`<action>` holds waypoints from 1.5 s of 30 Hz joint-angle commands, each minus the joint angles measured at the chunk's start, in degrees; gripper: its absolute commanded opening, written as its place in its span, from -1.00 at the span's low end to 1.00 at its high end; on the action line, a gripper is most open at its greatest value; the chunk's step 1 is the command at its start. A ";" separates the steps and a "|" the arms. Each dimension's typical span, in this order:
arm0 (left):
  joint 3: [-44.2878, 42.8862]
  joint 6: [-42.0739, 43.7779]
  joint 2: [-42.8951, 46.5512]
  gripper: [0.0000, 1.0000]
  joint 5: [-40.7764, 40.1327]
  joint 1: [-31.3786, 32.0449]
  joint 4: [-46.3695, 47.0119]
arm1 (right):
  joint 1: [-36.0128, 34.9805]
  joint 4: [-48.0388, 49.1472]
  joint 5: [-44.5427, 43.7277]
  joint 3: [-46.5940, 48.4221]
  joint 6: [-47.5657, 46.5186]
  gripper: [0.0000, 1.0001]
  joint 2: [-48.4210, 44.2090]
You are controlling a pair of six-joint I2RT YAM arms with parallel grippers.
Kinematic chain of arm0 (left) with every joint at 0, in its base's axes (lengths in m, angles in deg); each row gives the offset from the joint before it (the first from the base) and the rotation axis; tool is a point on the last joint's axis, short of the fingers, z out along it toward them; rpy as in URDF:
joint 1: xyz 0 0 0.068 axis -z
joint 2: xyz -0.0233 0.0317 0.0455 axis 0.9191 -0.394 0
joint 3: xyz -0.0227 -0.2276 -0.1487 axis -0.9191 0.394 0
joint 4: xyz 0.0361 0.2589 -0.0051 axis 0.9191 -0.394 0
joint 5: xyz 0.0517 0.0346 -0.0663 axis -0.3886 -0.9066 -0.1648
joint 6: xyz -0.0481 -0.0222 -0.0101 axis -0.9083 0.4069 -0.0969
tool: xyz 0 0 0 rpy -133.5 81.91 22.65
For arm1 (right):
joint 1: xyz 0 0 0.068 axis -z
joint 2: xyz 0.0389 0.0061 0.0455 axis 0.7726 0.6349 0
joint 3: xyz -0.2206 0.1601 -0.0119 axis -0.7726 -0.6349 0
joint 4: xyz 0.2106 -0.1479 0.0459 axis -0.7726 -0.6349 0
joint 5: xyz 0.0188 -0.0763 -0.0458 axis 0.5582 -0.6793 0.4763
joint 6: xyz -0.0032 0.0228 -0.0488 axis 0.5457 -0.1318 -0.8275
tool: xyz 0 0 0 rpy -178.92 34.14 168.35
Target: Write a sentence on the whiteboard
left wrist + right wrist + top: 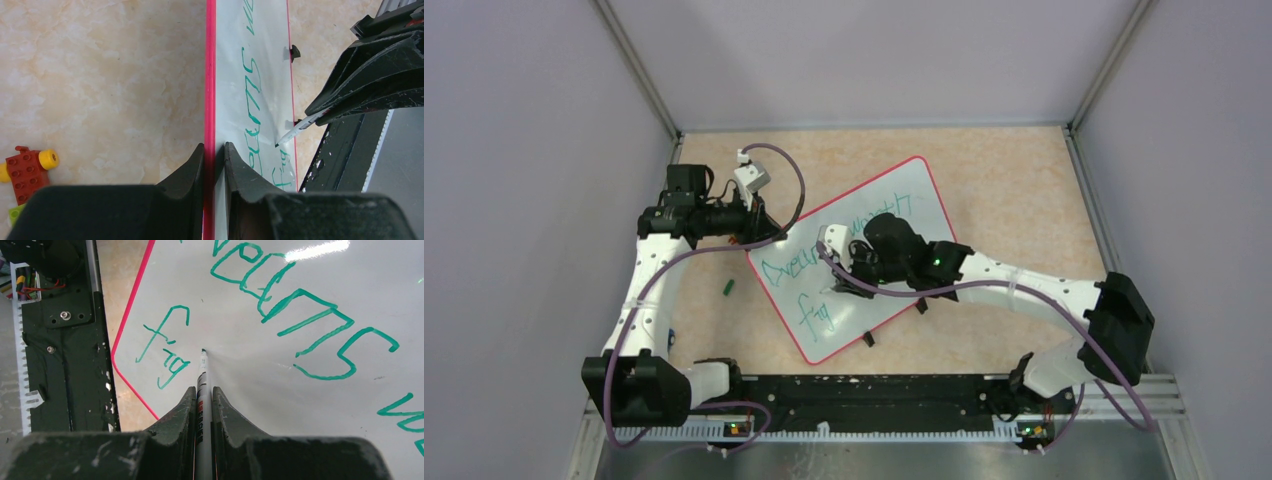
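Green handwriting on the whiteboard (300, 405): the sentence (280, 305) reads roughly "Dreams worth" on its upper line, with "fig" beneath. The red and black print on the marker (202, 375) is too small to read.

From above, the right gripper (844, 272) covers the middle of the sentence (786, 270); the letters either side can still be read. The marker (202, 375) vanishes between those fingers, its label unreadable. To that hand's right a word runs off the edge. The rim of the whiteboard (272, 60) disappears into the left gripper (215, 147); left of it, a brick toy (27, 170) is cut off.
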 commanded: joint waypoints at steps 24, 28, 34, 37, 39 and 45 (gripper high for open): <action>-0.19 0.91 0.64 -1.00 0.35 0.22 0.50 | 0.70 1.82 -0.06 -2.58 0.79 -1.00 -1.44; -0.05 0.89 0.82 -1.00 0.30 0.23 0.44 | 0.67 1.71 0.04 -3.50 0.89 -1.00 -2.06; -0.04 0.99 0.82 -1.00 0.34 0.23 0.55 | 0.70 1.57 0.26 -4.80 0.98 -1.00 -2.81; -0.14 0.82 0.71 -1.00 0.32 0.23 0.59 | 0.71 1.74 0.50 -5.51 1.06 -1.00 -2.89; -0.11 0.84 0.69 -1.00 0.48 0.23 0.55 | 0.74 1.75 0.70 -5.93 1.19 -1.00 -2.90; -0.07 0.89 0.76 -1.00 0.28 0.23 0.52 | 0.69 1.91 1.56 -6.70 1.31 -1.00 -2.83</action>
